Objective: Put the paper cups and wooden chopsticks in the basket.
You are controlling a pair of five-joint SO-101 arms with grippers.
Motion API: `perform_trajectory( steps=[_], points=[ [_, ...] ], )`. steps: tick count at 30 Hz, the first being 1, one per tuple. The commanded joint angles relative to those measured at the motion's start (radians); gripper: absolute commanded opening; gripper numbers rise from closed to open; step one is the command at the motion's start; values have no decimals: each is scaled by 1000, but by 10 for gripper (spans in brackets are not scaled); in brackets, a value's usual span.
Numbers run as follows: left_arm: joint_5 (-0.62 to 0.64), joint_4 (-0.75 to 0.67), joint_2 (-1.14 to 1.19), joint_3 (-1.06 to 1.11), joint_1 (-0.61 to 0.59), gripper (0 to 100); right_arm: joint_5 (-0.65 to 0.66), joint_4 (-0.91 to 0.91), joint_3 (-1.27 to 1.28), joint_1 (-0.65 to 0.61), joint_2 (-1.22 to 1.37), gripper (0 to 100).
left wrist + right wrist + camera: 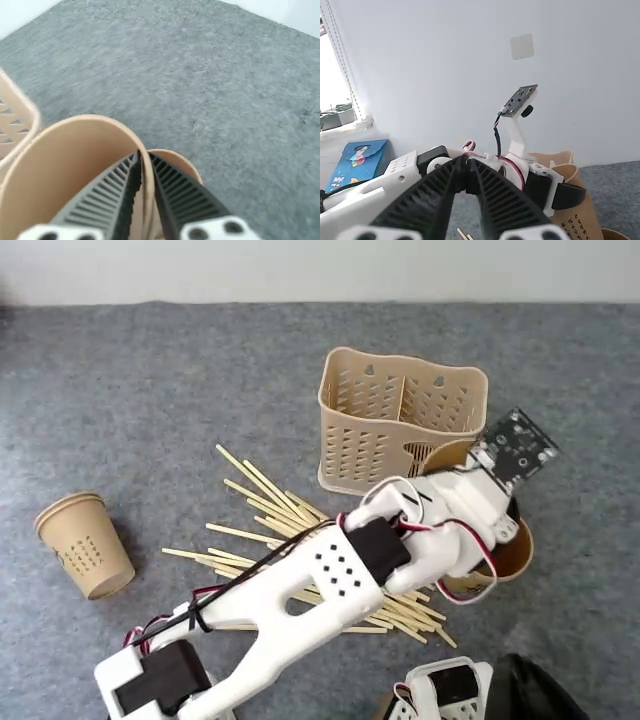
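- While one paper cup is gripped over at the right, a loose cup (85, 545) sits at the left of the grey desk (150, 390), well apart from everything else.
- The wooden chopsticks (270, 505) lie in a fanned heap mid-desk. They are partly under the left arm and near the basket's front.
- The basket (360, 455) stands upright at the far middle, with a divider making two compartments. No cup or chopstick shows in the parts of it that can be seen.
- Just right of the basket's near corner, the left gripper (144, 157) has its fingers clenched on the wall of the held cup (65, 165), one inside the rim and one outside. Another cup rim (175, 157) shows just past it.
- The right gripper (467, 175) hangs at the near right, fingers pressed together on nothing.
- To do this step well, I would first raise the held cup until its base clears the basket's rim. Then I would carry it left and far over one compartment, keeping it level, since a pinch on a thin wall probably slips easily. I would let go only once it is inside the opening.
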Motion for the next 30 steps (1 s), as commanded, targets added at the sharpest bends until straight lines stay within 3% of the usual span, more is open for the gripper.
perform_trajectory(
  steps=[1, 10, 30],
  points=[
    [-3, -11, 6, -42, 52, 15, -11, -24, -8, -7, 4, 9],
    [-3, 94, 8, -150, 80, 15, -11, -24, -8, -7, 4, 9],
    [-5, 143, 6, -254, 55, 15, -11, -24, -8, -7, 4, 9]
  ],
)
